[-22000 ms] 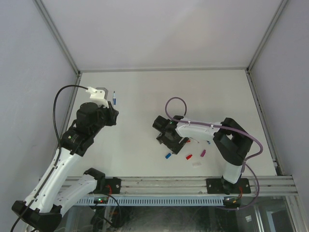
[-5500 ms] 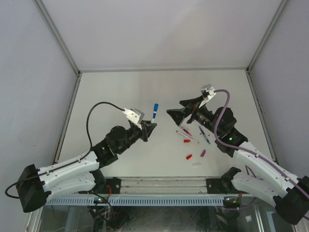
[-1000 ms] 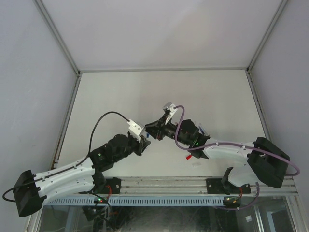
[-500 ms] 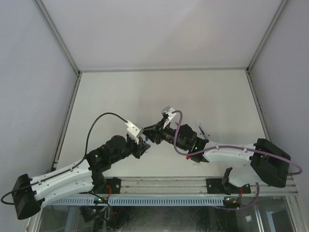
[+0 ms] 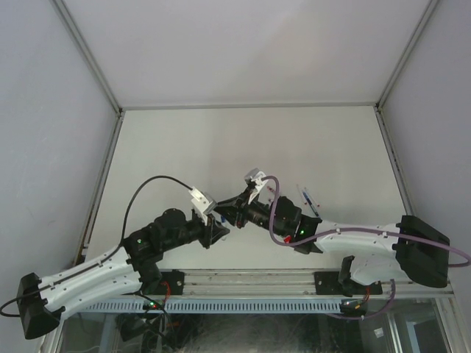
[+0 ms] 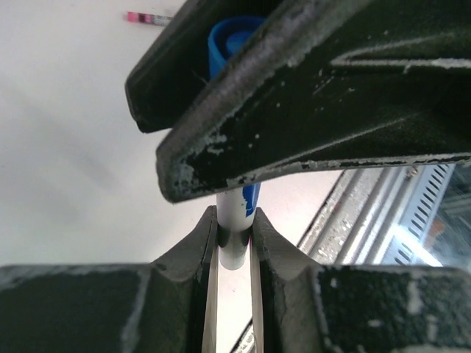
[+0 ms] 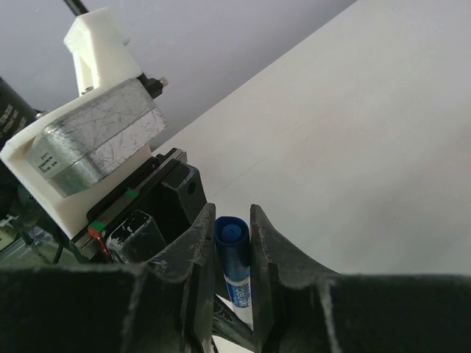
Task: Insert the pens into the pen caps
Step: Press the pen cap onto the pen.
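My two grippers meet above the near middle of the table. The left gripper (image 5: 218,224) (image 6: 234,222) is shut on the whitish barrel of a pen (image 6: 234,239). The right gripper (image 5: 228,211) (image 7: 232,218) is shut on a blue pen cap (image 7: 232,248) (image 6: 231,38), which sits over that pen's end in line with the barrel (image 7: 240,296). A sliver of blue (image 5: 223,218) shows between the fingertips in the top view. More pens (image 5: 307,198) lie on the table behind the right arm, and one with a magenta end (image 6: 148,16) shows in the left wrist view.
A red cap (image 5: 286,238) peeks out beside the right forearm. The metal rail (image 5: 243,279) runs along the near table edge just below both arms. The left wrist's white camera mount (image 7: 85,140) stands close to the right fingers.
Both grippers have come together, the left one moving toward the near edge. The left arm has drawn back and lowered. The left grip has not changed, but the right gripper has shut on the blue cap.
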Controlling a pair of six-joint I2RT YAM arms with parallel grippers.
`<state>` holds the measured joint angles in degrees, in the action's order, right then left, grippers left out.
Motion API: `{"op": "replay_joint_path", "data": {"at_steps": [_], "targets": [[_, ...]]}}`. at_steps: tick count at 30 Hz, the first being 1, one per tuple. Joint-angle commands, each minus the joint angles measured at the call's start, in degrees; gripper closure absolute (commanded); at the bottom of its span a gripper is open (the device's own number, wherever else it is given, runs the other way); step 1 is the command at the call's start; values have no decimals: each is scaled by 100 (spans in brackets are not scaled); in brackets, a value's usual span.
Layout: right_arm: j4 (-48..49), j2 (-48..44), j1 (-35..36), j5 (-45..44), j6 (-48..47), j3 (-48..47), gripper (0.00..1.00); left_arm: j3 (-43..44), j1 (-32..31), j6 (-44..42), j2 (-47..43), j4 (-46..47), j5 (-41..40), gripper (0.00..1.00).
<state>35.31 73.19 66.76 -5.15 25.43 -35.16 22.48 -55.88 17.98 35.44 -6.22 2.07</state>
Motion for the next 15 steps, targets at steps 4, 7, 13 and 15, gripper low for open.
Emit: {"op": "replay_joint_path", "data": {"at_steps": [4, 7, 13, 15], "targets": [[-1994, -62, 840, 1359, 312, 582, 100, 1443, 130, 145, -558, 2492, -218, 100], [-2046, -180, 884, 1332, 300, 702, 100, 1546, 130, 197, -604, 2476, -121, 100], [-2272, -306, 1099, 961, 73, 753, 100, 1740, 130, 442, -575, 2604, 215, 100], [-2308, -353, 1171, 899, 26, 811, 100, 1768, 130, 490, -586, 2646, 247, 100]]}}
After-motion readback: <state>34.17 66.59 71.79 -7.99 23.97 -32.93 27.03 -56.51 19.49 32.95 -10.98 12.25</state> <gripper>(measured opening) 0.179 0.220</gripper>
